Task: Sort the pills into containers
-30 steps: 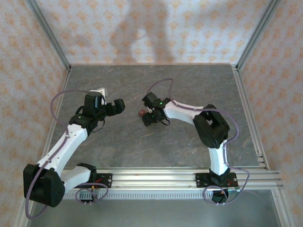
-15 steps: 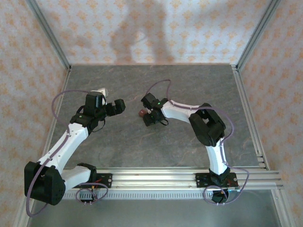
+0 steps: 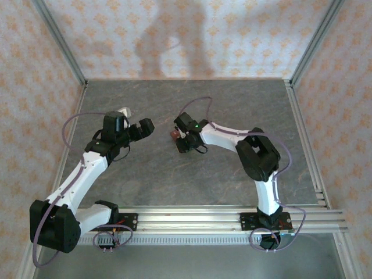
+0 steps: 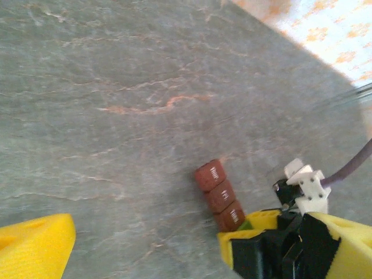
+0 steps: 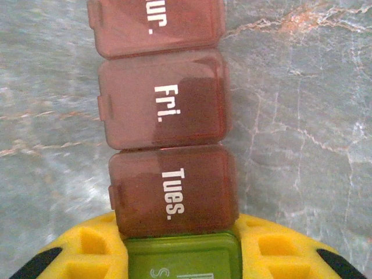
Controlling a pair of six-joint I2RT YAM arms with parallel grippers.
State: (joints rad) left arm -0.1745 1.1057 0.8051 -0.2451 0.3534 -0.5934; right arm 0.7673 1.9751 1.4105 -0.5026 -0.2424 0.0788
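Clamping the containers' green end in the right gripper, probably flat on the table; holding the left gripper spread wide.

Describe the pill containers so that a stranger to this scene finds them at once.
On the grey stone-look table, look near the middle, at the tip of the right gripper. There lie the containers: a short strip of joined little lidded boxes, reddish-brown with white day names, its one green end box pinched between the gripper's yellow fingers.
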